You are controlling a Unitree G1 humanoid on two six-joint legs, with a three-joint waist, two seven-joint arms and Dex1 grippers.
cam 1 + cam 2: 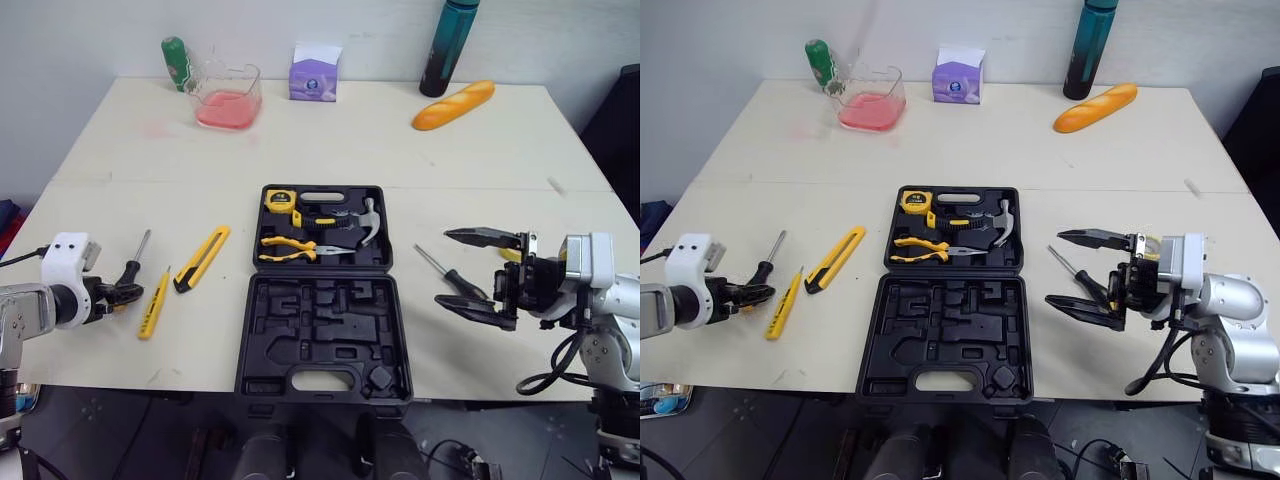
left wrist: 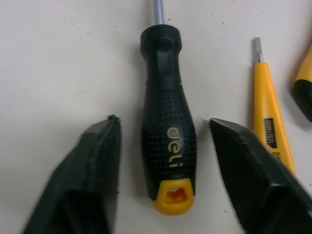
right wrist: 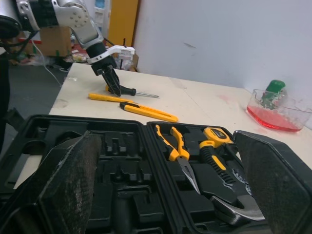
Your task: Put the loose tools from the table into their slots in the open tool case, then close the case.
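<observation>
Left claw (image 1: 122, 293) spread open, empty, straddling black screwdriver (image 2: 168, 141) flat on surface (image 1: 120, 160), 9 o'clock of tool case (image 1: 262, 340). Right claw (image 1: 442, 267) agape near 2nd screwdriver (image 1: 452, 275), 3 o'clock of case. We judge screwdriver light, rigid, prone to roll; dimpled handle grippy, shank slick. We'd pinch mid-handle.

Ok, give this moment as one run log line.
left gripper: open, either side of screwdriver | right gripper: open, empty | case: open | knife: on table
</observation>
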